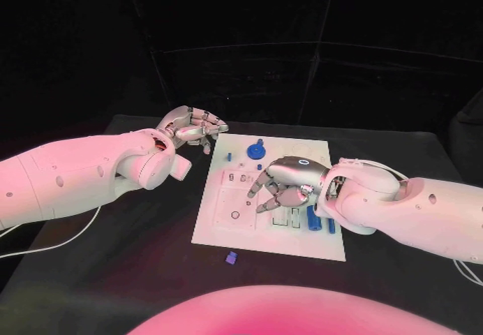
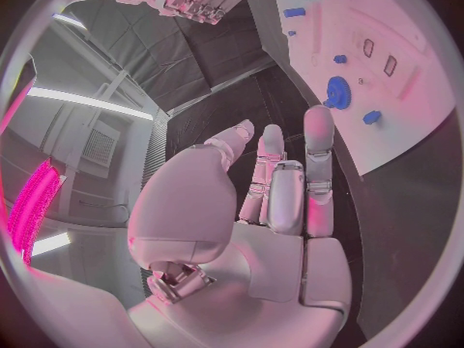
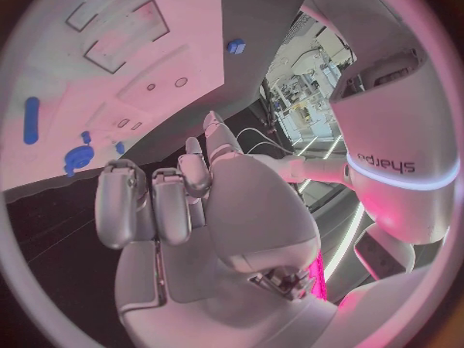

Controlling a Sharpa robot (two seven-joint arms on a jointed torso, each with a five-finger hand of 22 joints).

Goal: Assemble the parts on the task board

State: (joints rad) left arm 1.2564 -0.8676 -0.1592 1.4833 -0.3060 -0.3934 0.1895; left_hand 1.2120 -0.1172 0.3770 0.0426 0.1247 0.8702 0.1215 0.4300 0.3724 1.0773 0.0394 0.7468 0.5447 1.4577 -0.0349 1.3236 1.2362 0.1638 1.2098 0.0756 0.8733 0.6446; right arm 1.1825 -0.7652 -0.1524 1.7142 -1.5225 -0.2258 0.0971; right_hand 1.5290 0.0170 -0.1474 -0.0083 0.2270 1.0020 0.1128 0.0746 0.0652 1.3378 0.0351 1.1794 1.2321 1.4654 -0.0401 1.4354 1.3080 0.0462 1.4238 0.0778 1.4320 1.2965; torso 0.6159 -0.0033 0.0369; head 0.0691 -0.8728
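The white task board point(image 1: 216, 227) lies at the centre of the frame on the black table point(image 1: 111, 272), its long side running away from the robot. At its far end a blue gear-shaped part point(image 1: 257, 149) lies flat, with a small blue part point(image 1: 228, 155) just to its left. Near the board's lower right, a long blue part point(image 1: 315, 222) lies in a recessed slot, beside other slots point(image 1: 285, 218) partly hidden under the hand. One small blue part point(image 1: 232, 257) lies off the board on the table, just below its near edge.

The right hand point(image 1: 285, 183) hovers over the middle of the board, palm down, fingers spread and pointing toward the board's left half; the right wrist view shows nothing between the fingers point(image 3: 155, 205).

The left hand point(image 1: 189, 128) is in the upper left of the frame, off the board's far left corner and apart from it. Its fingers point(image 2: 288, 185) are partly curled and apart in the left wrist view, holding nothing. That view also shows the gear point(image 2: 337, 91) and a small blue part point(image 2: 371, 117) on the board point(image 2: 416, 93).
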